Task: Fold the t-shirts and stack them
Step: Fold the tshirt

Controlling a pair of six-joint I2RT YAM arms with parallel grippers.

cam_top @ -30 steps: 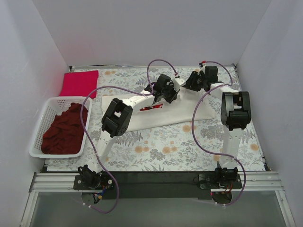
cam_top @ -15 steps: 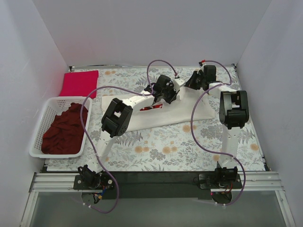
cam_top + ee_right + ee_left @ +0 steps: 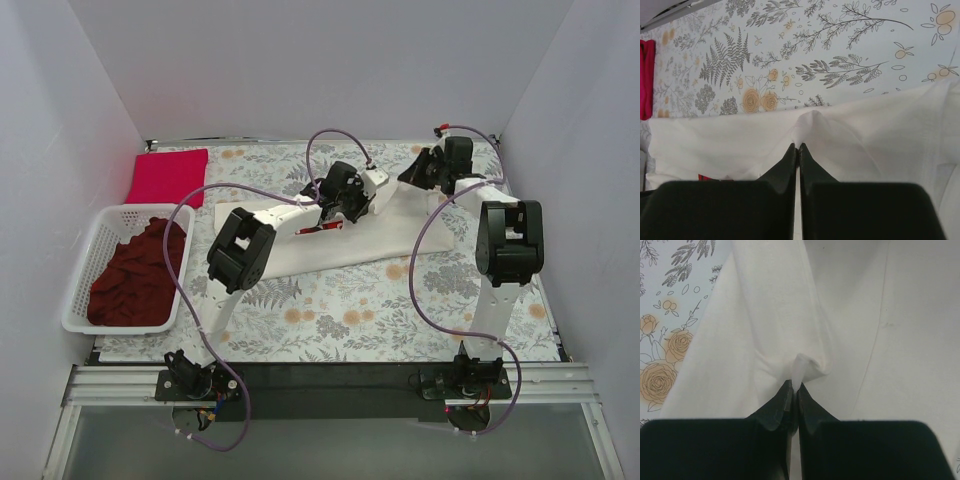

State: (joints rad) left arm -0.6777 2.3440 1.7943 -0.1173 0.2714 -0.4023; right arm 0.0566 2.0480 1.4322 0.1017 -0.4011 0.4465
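1. The dark maroon t-shirt (image 3: 135,275) lies bunched in the white basket (image 3: 83,262), near left.
2. The cream-white t-shirt (image 3: 345,245) lies mid-table on the floral cloth (image 3: 340,310).
3. The left gripper (image 3: 794,386) is clamped on a fold of it.
4. Farther right, the right gripper (image 3: 798,148) pinches a raised fold of the same shirt.
5. The crimson-pink t-shirt (image 3: 168,175) lies flat in the far left corner.

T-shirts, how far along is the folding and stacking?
Done: the folded crimson-pink cloth shirt, far left. In hand: the left end effector and right end effector pinch the cream-white shirt with red print. Left: the dark maroon shirt crumpled in the white plastic lattice basket, then stacking.
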